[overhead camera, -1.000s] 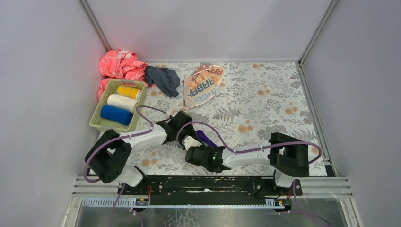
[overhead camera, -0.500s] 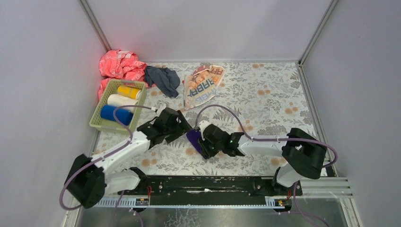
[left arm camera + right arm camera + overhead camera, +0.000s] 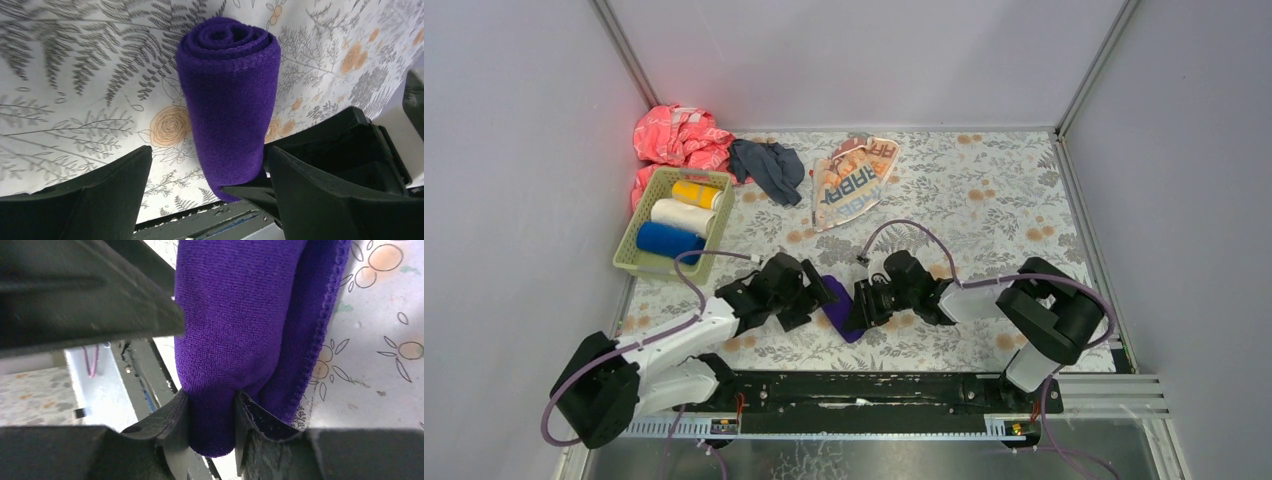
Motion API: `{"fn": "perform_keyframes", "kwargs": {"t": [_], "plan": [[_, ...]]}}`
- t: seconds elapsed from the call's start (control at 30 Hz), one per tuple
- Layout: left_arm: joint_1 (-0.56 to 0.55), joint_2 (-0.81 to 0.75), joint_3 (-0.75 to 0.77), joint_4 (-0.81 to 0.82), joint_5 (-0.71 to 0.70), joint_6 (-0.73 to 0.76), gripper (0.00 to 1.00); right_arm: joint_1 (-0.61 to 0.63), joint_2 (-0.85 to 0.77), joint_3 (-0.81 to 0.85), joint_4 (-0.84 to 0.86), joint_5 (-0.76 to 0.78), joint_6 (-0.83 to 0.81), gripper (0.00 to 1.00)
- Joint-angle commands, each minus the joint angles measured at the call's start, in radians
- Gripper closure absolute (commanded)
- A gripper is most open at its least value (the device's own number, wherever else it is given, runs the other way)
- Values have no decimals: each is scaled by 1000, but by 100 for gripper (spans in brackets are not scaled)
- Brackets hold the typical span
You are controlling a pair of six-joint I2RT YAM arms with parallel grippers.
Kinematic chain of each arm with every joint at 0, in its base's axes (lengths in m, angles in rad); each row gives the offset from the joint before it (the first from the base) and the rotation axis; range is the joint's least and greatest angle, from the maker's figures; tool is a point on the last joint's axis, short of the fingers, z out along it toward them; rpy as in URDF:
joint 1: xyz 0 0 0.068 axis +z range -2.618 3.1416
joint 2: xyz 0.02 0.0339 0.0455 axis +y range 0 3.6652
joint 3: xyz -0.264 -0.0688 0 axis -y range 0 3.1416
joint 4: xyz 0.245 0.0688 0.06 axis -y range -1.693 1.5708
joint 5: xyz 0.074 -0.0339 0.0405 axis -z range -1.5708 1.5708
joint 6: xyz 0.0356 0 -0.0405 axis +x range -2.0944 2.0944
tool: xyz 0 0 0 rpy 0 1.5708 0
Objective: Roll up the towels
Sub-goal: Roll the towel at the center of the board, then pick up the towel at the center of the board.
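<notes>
A rolled purple towel (image 3: 842,308) lies on the floral covering near the front edge, its spiral end facing away in the left wrist view (image 3: 227,100). My right gripper (image 3: 861,305) is shut on one end of the purple towel (image 3: 235,315), both fingers pressed into the cloth (image 3: 211,400). From the left, my left gripper (image 3: 817,295) stands open, its fingers straddling the roll's near end without pinching it (image 3: 209,155). At the back lie the cream and orange "BABAR" towel (image 3: 854,180), flat, and the dark grey-blue towel (image 3: 767,168), crumpled.
A green basket (image 3: 639,262) at the left holds a yellow roll (image 3: 696,193), a white roll (image 3: 681,216) and a blue roll (image 3: 669,242). A pink cloth (image 3: 679,135) is bunched in the back left corner. Grey walls close in three sides. The black base rail (image 3: 864,385) runs just in front of the roll.
My left gripper has opened wider and shifted toward the roll's left side. My right gripper turned, closed on the purple towel's end and holds it.
</notes>
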Motion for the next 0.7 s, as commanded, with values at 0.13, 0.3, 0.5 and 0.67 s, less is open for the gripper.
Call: {"fn": "perform_keyframes", "kwargs": {"t": [0.13,0.3,0.5,0.67], "plan": [[-63,135,-29,265,55,-88,22,-83,192,-109,240,-243,217,73],[-67,169,-39,298,46,-97,30,-122,295,-145,382,-293,323,73],[-67,191,-40,304,30,-80,36,-149,383,-150,462,-328,388,73],[-67,216,-31,312,39,-70,38,-183,484,-177,636,-379,511,72]]}}
